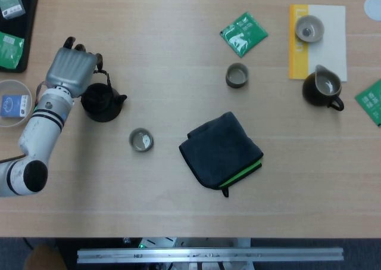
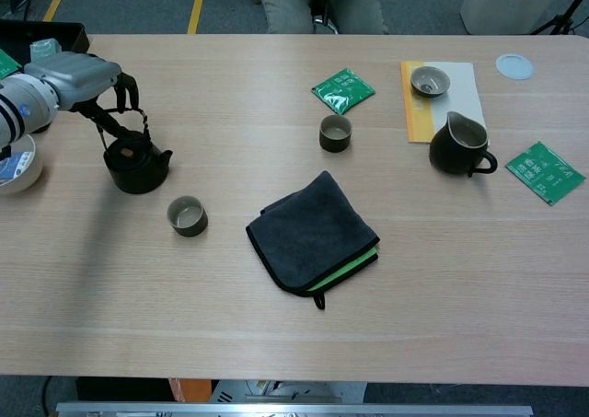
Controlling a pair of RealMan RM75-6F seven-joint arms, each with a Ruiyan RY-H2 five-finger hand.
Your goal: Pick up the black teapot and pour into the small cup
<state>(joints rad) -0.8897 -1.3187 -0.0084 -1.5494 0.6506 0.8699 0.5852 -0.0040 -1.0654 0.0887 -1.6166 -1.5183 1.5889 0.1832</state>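
The black teapot (image 1: 102, 102) (image 2: 136, 164) is held by its upright wire handle in my left hand (image 1: 71, 70) (image 2: 78, 75), whose fingers curl around the top of the handle at the table's left side. Its spout points right. The small grey cup (image 1: 141, 140) (image 2: 187, 216) stands upright on the table, a short way to the right of the teapot and nearer the front edge. Whether the teapot rests on the wood or is raised above it I cannot tell. My right hand shows in neither view.
A second cup (image 1: 237, 75) stands mid-table, with a folded dark cloth (image 1: 221, 150) in front of it. A dark pitcher (image 1: 321, 89), a small bowl (image 1: 309, 28) on a yellow-edged book and green packets lie at right. A bowl (image 1: 13, 103) and black tray (image 1: 18, 55) sit at left.
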